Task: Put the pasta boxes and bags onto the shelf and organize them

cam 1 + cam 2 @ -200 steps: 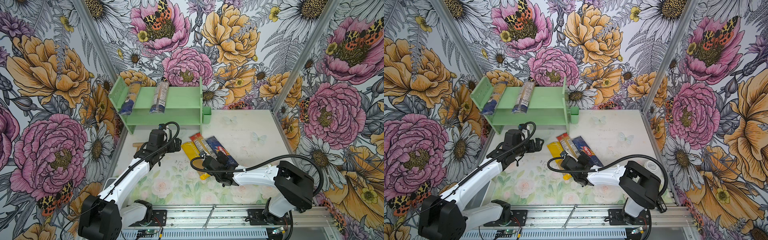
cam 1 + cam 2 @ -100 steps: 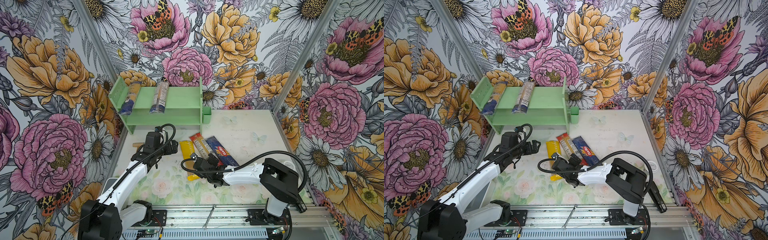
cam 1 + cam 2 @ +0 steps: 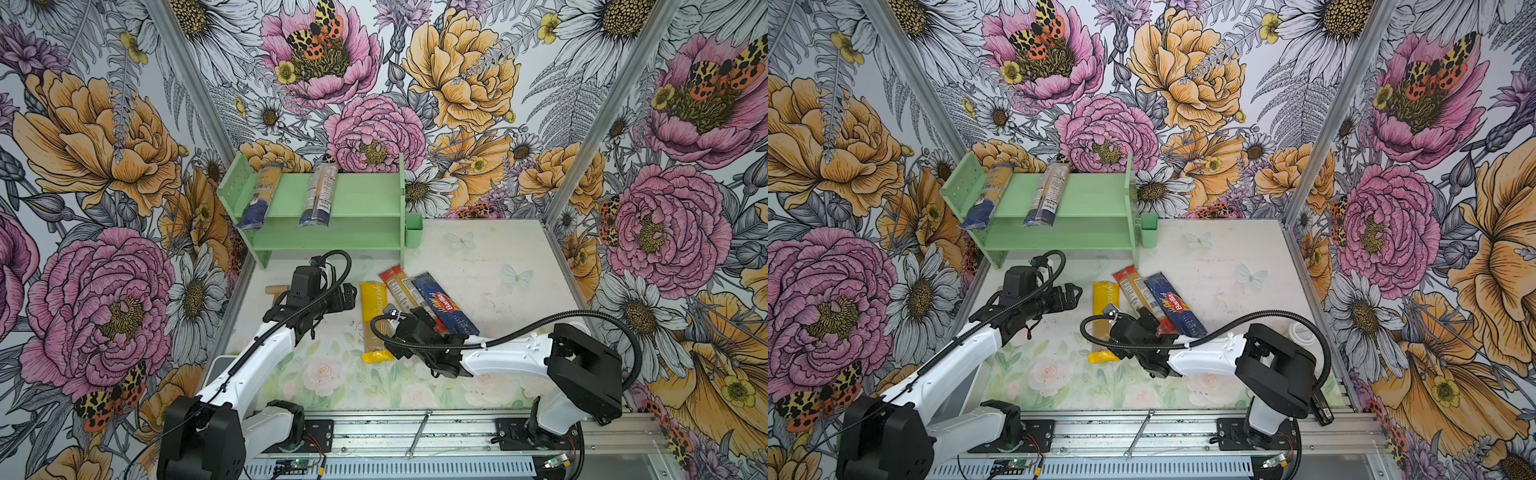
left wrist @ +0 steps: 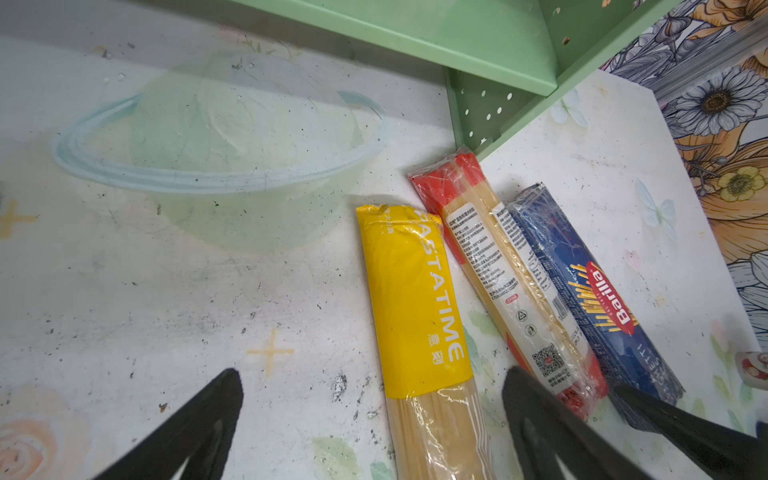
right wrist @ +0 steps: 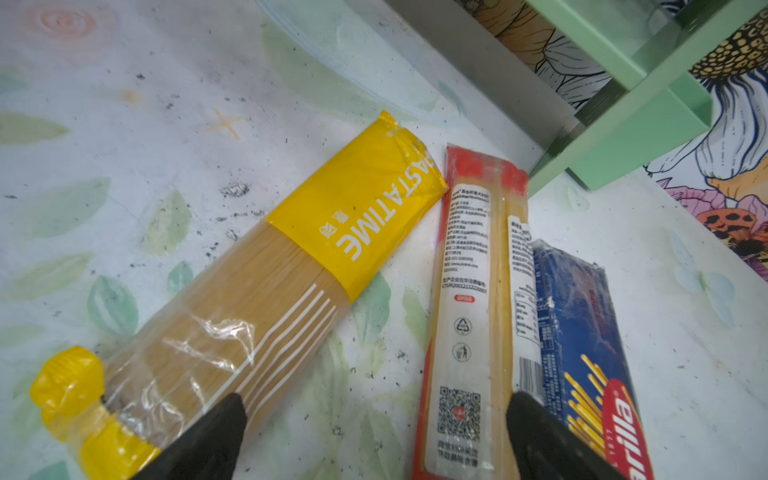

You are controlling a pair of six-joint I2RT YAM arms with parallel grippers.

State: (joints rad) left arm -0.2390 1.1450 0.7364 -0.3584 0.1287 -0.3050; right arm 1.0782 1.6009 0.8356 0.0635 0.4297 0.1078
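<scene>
Jaws: both pairs spread wide, empty. Left gripper (image 3: 348, 297) hangs beside the yellow-labelled spaghetti bag (image 3: 374, 307). Right gripper (image 5: 374, 415) hangs over the red-ended clear bag (image 5: 469, 316), which touches the dark blue Barilla box (image 3: 444, 307). Scuffed white floral-print tabletop (image 3: 498, 257); flowered wallpaper walls (image 3: 457, 75). Mint-green two-tier shelf (image 3: 365, 199), back corner, top tier: left blue-ended clear bag (image 3: 257, 199), middle blue-ended clear bag (image 3: 318, 195).

Bold floral wallpaper walls (image 3: 457, 62), pale flower-printed tabletop (image 3: 490, 257), aluminium rail (image 3: 415, 432) along front
</scene>
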